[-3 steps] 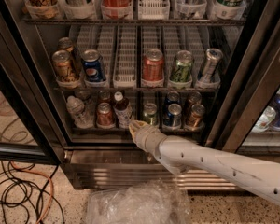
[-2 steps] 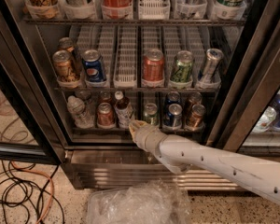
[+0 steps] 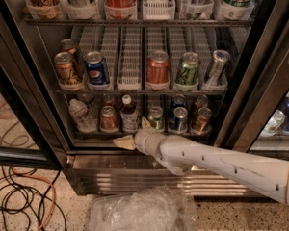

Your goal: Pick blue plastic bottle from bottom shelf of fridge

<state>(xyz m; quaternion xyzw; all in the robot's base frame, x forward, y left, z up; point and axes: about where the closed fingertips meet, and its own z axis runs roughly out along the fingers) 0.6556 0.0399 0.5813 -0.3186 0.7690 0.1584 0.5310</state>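
Note:
The blue plastic bottle (image 3: 129, 115), dark with a white cap and a pale label, stands upright on the bottom shelf (image 3: 91, 134) of the fridge (image 3: 33, 81), between a red-brown can (image 3: 108, 119) and a green can (image 3: 156, 118). My gripper (image 3: 134, 132) reaches in from the right on a white arm (image 3: 221, 162), just in front of and slightly below the bottle's base. Its two pale fingers are spread apart, one (image 3: 124, 142) low at the left and one (image 3: 145, 123) higher at the right beside the bottle. It holds nothing.
A clear crinkled bottle (image 3: 81, 114) stands at the shelf's left; a blue can (image 3: 179, 119) and a brown can (image 3: 201, 119) stand at the right. The rack above holds larger cans (image 3: 158, 69). The steel slatted base (image 3: 115, 177), a plastic bag (image 3: 139, 211) and floor cables (image 3: 19, 201) lie below.
The gripper has stayed in front of the bottle at the bottom shelf, with at most a slight shift. Nothing was taken hold of.

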